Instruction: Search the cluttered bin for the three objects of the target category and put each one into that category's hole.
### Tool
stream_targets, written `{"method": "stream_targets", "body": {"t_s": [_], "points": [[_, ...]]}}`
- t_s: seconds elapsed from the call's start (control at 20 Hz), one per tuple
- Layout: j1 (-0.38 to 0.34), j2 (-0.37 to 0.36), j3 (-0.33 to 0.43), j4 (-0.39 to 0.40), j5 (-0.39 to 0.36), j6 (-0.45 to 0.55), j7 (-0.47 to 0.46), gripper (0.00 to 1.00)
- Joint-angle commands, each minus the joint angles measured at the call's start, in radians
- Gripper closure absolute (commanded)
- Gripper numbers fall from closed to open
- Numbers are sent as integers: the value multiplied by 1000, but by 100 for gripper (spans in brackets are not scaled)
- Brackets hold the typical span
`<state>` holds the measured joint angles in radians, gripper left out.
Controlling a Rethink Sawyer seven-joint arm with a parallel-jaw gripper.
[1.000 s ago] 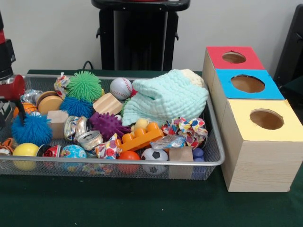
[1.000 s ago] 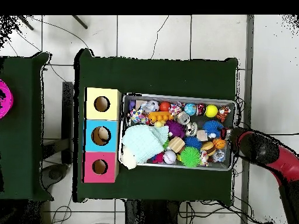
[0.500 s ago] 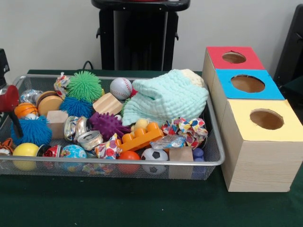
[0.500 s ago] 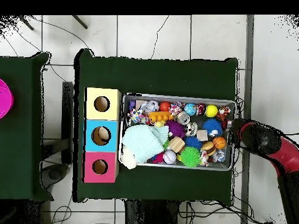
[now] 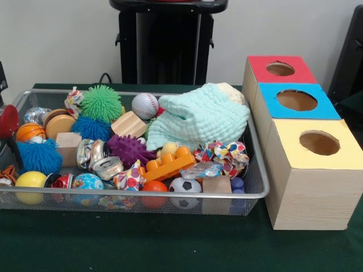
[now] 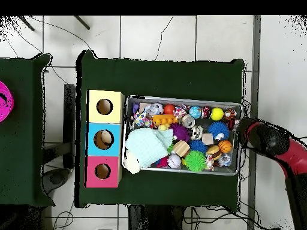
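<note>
Your gripper (image 6: 246,133) reaches inside the bin (image 6: 183,99), at the end opposite the red-topped box's hole (image 6: 102,171) (finger state unreadable); plush toys lie unseen.

**Distractor objects and untargeted boxes, located from the gripper (image 5: 11,141) at the front view's left edge.**
Touching or just beside the gripper lie a blue spiky ball (image 5: 38,156) and an orange ball (image 5: 29,131), with a smooth yellow ball (image 5: 30,180) just below them in the picture. Farther from the gripper, toward the middle, sit a green spiky ball (image 5: 101,103), a baseball (image 5: 144,105), a purple spiky ball (image 5: 127,149) and an orange toy brick (image 5: 168,163). Beyond these a mint cloth (image 5: 198,119) lies heaped, with a small soccer ball (image 5: 185,186) nearer the camera. Well apart from the gripper, at the opposite side, stand the blue-topped box (image 5: 295,101) and the yellow-topped box (image 5: 317,141) on the dark green table cover (image 5: 170,243).
</note>
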<state>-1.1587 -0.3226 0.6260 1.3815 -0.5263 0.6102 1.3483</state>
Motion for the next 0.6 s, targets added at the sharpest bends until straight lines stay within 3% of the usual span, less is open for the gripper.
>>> {"method": "stream_targets", "body": {"t_s": [0.05, 0.25, 0.6], "points": [[12, 65, 30, -131, -56, 5, -175, 0], [35, 83, 22, -167, -77, 1, -182, 0], [89, 176, 9, -314, -82, 131, -251, 0]]}}
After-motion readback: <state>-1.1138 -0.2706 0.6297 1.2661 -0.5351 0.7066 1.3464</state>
